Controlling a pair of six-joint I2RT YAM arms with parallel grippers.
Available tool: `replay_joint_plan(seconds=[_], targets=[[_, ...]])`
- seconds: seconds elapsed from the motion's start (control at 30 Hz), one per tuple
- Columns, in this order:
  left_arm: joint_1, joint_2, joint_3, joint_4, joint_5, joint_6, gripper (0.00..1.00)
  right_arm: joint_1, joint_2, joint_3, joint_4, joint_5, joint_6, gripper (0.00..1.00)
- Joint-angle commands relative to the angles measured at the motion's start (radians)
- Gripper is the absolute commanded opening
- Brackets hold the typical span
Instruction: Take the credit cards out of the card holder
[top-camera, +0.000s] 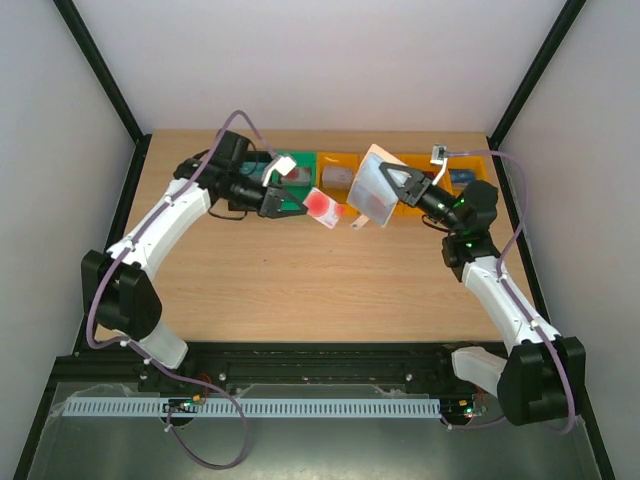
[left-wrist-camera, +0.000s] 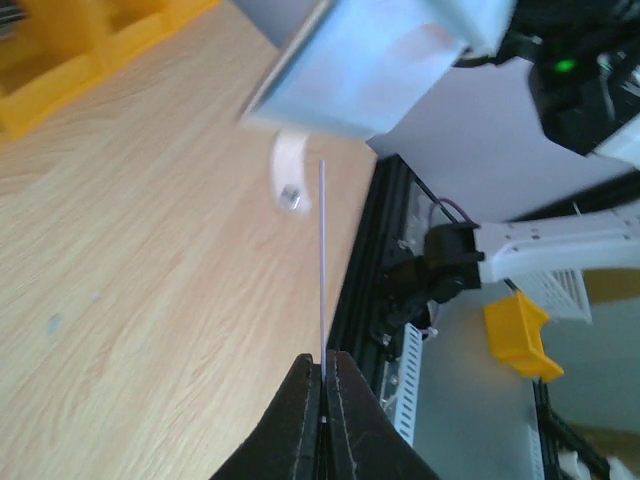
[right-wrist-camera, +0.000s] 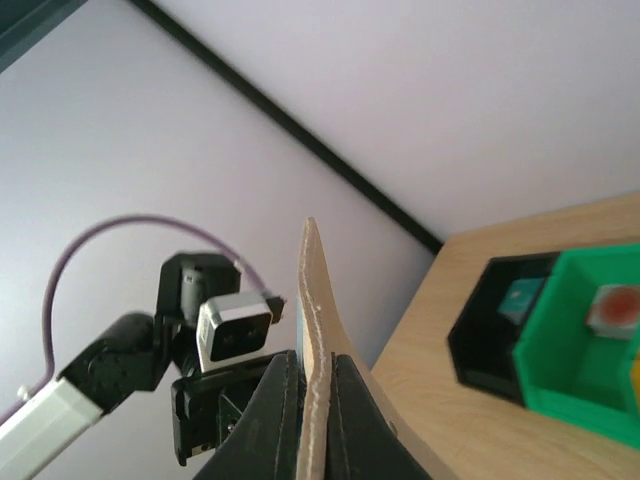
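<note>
My left gripper is shut on a white card with a red spot, held in the air just left of the card holder. In the left wrist view the card stands edge-on between the shut fingertips. My right gripper is shut on the open card holder, held up above the table with its snap tab hanging down. In the right wrist view the holder is edge-on in the jaws. The left wrist view shows the holder's pale blue panel and the tab.
A row of bins runs along the back: black with a teal card, green with a white-red card, orange with a grey card. A blue card lies at the far right.
</note>
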Motion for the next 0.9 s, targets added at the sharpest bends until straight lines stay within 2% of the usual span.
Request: replay_joint_plan(seconds=[0.0,0.13,0.3,0.47,0.6,0.87], targets=[[0.112,-0.036,-0.08,0.057,-0.025,-0.03,0.02,-0.067,-0.037,0.002,-0.071,0.043,-0.019,0.02],[0.219,0.013,-0.142,0.268,-0.131,-0.228,0.02,-0.085,-0.041,0.001,-0.124,0.061,-0.056,0.02],[0.277,0.197,-0.053,0.384,-0.295,-0.429,0.02,-0.086,-0.049,0.008,-0.145,0.058,-0.078,0.02],[0.274,0.343,0.064,0.417,-0.378,-0.49,0.02,-0.087,-0.065,0.009,-0.172,0.055,-0.108,0.02],[0.26,0.45,0.17,0.428,-0.385,-0.533,0.02,-0.086,-0.069,0.009,-0.171,0.05,-0.112,0.02],[0.213,0.569,0.311,0.4,-0.451,-0.551,0.02,-0.086,-0.07,0.006,-0.17,0.05,-0.115,0.02]])
